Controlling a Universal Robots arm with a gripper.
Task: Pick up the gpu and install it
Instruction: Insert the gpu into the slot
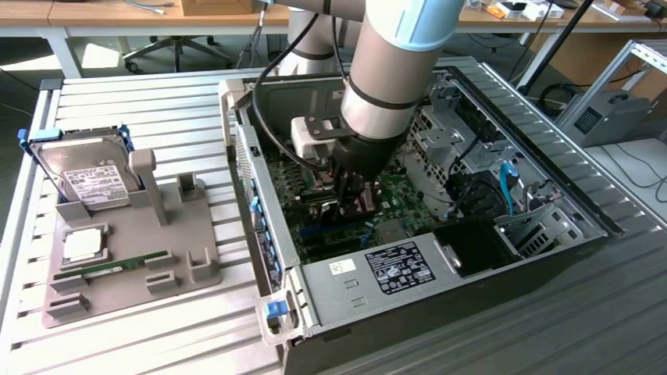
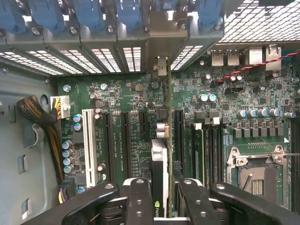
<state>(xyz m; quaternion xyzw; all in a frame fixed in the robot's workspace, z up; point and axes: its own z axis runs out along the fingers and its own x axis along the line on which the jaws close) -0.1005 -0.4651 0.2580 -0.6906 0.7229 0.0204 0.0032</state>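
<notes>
The tool [image 2: 165,187] grips the gpu [image 2: 159,157] edge-on over the motherboard [image 2: 117,93]; its small green logo reads NVIDIA.

The tool [image 2: 163,183] is matt black. Between its fingers [image 2: 139,201] the gpu [image 2: 159,154] shows a silver-grey and black edge with a small green logo. Under the tool the motherboard [image 2: 117,98] is dark green, with black slots [image 2: 125,140] and one white slot [image 2: 88,145]. Beyond the tool, the clips [image 2: 89,14] are blue, and a twisted wire [image 2: 253,68] spirals red and black.
</notes>
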